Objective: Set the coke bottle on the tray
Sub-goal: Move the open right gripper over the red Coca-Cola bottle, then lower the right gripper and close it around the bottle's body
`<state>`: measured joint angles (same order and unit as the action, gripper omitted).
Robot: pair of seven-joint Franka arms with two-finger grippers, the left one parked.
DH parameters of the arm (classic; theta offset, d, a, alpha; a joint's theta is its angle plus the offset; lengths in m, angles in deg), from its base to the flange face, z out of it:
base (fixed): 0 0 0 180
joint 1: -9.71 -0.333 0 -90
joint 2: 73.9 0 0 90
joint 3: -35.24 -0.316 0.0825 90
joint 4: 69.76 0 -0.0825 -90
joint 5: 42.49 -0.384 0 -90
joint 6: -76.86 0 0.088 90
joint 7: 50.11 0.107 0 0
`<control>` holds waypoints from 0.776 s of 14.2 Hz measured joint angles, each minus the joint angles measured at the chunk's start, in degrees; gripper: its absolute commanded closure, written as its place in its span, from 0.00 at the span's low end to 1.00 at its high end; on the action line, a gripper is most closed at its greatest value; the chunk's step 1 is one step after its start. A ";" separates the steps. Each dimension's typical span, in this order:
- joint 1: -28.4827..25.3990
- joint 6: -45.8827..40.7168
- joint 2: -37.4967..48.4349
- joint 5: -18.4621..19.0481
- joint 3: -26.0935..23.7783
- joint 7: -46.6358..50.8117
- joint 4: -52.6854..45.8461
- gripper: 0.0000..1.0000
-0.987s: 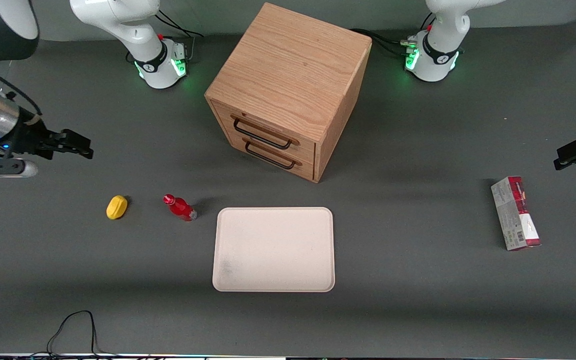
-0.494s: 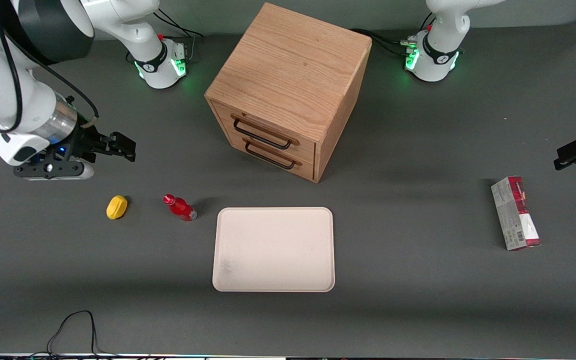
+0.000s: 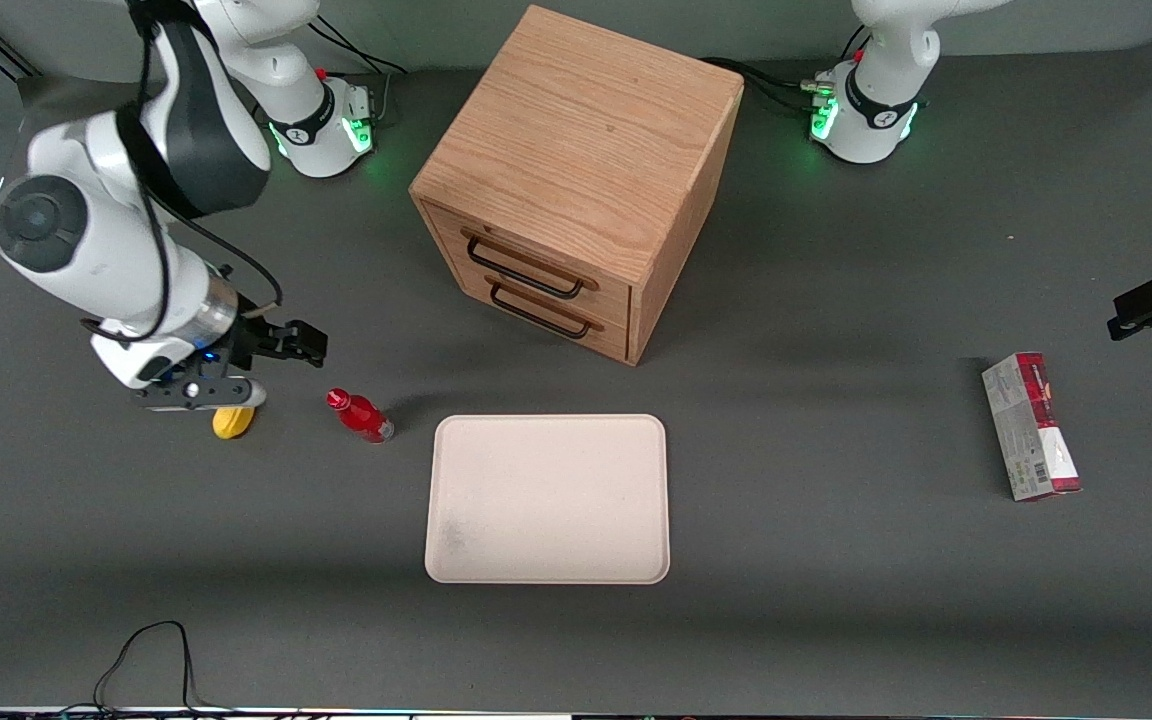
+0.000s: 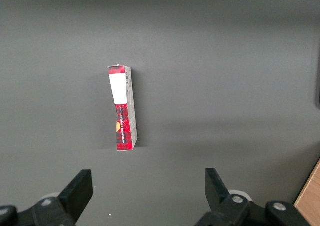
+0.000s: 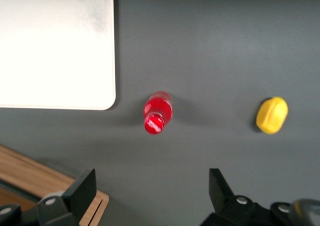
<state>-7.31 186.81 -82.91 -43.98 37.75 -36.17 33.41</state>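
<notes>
The coke bottle (image 3: 360, 416) is a small red bottle with a red cap, standing on the dark table beside the tray. It also shows in the right wrist view (image 5: 157, 112), seen from above. The cream-white tray (image 3: 548, 498) lies flat and bare, with a grey smudge in one corner; part of it shows in the right wrist view (image 5: 55, 46). My right gripper (image 3: 298, 343) is open and empty, above the table, a little farther from the front camera than the bottle, apart from it. Its fingers (image 5: 85, 187) stand wide apart.
A yellow lemon-like object (image 3: 230, 422) lies beside the bottle, partly under my wrist; it shows in the right wrist view (image 5: 272, 115). A wooden two-drawer cabinet (image 3: 576, 180) stands farther back. A red-and-grey carton (image 3: 1030, 426) lies toward the parked arm's end.
My right arm has swung in from the table's end toward the bottle and come nearer to the front camera; the gripper now hangs close to the bottle and over the yellow object. Nothing else moved.
</notes>
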 measured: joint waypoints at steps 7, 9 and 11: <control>-1.11 17.63 -1.80 0.00 0.01 0.00 12.96 0.00; -1.11 20.21 -2.13 0.00 0.02 -0.01 15.05 0.00; -1.11 21.80 -2.76 0.00 0.02 -0.03 15.65 0.00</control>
<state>-8.42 208.60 -85.67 -43.98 37.78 -36.19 49.06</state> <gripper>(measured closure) 0.000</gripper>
